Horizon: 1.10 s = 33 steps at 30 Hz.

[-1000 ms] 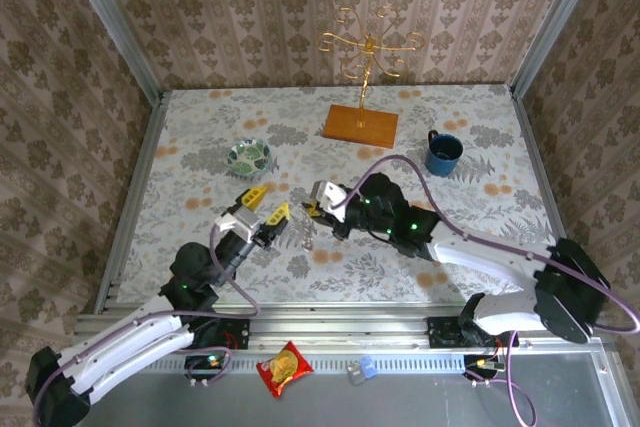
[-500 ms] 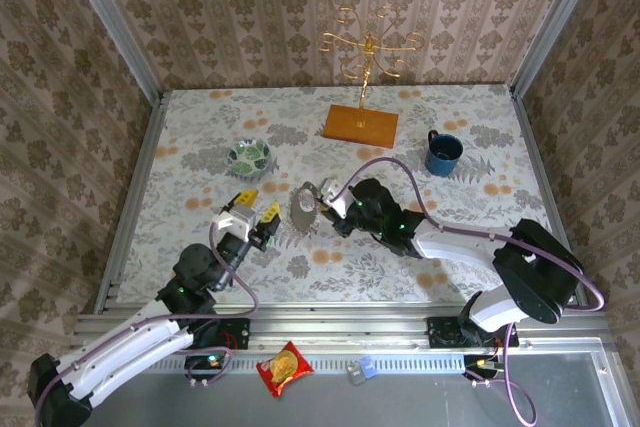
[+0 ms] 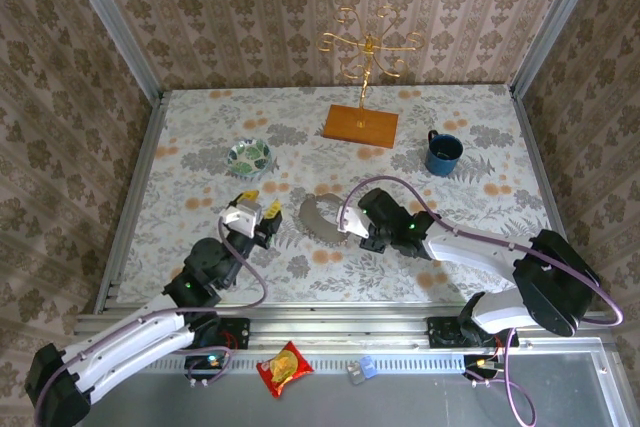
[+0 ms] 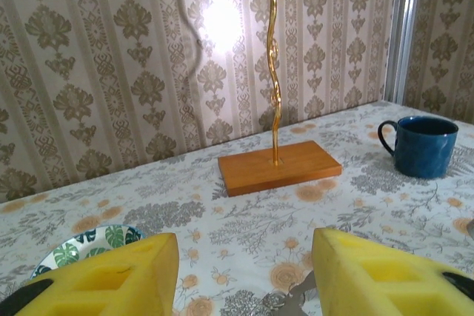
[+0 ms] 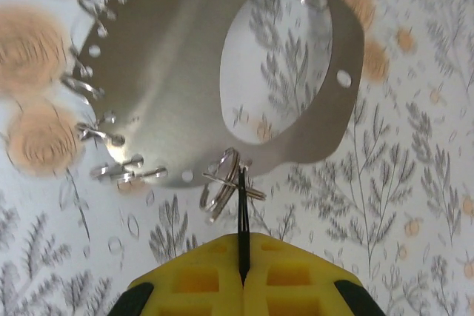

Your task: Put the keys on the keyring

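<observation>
Your right tool (image 5: pixel 241 183) is clenched on the keyring (image 3: pixel 318 215) by its metal ring, mid-tabletop (image 3: pixel 480 107). Your left tool (image 4: pixel 244 271) hangs released near it. The bowl (image 3: pixel 248 156), gold stand (image 3: pixel 362 52) and mug (image 3: pixel 442 152) sit nearer the far edge.

A floral-patterned table (image 3: pixel 480 117) is enclosed by walls of damask wallpaper (image 3: pixel 250 7). Near the back wall a gold wire stand (image 3: pixel 368 47) rises upright from a flat wooden base (image 3: pixel 361 125). To the right of that base, apart from it, stands a dark blue mug (image 3: pixel 442 152) with its handle turned toward the stand. On the left side of the table sits a small bowl (image 3: pixel 248 156) with a green leaf pattern inside. On the grey ledge in front of the table lie a red snack packet (image 3: pixel 284 367) and, to its right, a small blue object (image 3: pixel 362 369).
</observation>
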{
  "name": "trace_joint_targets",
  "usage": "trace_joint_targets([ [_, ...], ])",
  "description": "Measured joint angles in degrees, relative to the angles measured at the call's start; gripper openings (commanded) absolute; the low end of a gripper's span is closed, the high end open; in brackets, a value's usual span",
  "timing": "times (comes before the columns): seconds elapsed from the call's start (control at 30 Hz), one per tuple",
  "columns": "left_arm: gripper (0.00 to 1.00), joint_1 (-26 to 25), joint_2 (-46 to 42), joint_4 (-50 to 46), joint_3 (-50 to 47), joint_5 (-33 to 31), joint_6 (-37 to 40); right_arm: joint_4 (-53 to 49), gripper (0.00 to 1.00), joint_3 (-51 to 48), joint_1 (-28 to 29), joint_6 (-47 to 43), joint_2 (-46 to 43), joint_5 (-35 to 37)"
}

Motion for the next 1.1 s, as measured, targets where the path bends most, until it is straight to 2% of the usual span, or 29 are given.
trace_joint_targets([
  [0.13, 0.52, 0.3, 2.1, 0.1, 0.1, 0.0, -0.6, -3.7, 0.02, 0.7, 0.0, -1.2, 2.6, 3.1],
  [0.37, 0.57, 1.5, 5.5, 0.1, 0.5, 0.0, -3.8, -7.7, 0.30, 1.5, 0.0, -1.9, 6.5, 7.3],
  [0.57, 0.56, 4.0, 8.5, -0.7, 1.6, 0.9, -8.6, -8.0, 0.42, 1.8, -0.9, 2.9, 4.4, 5.5],
  [0.7, 0.56, 5.7, 10.8, -1.6, 1.8, 2.1, -13.2, -6.5, 0.42, 1.8, -1.9, 13.9, -2.8, 2.5],
  [0.83, 0.57, 7.3, 14.2, -2.5, 2.3, 4.6, -18.1, -5.2, 0.37, 1.8, -2.0, 31.9, -8.2, -0.4],
  [0.97, 0.57, 7.7, 19.8, -3.3, 4.1, 7.6, -21.9, -7.2, 0.28, 1.8, -2.0, 50.1, -9.4, -2.1],
  [1.1, 0.55, 7.7, 25.5, -3.2, 5.3, 10.3, -25.0, -10.6, 0.28, 1.9, -2.1, 61.5, -7.8, -4.7],
])
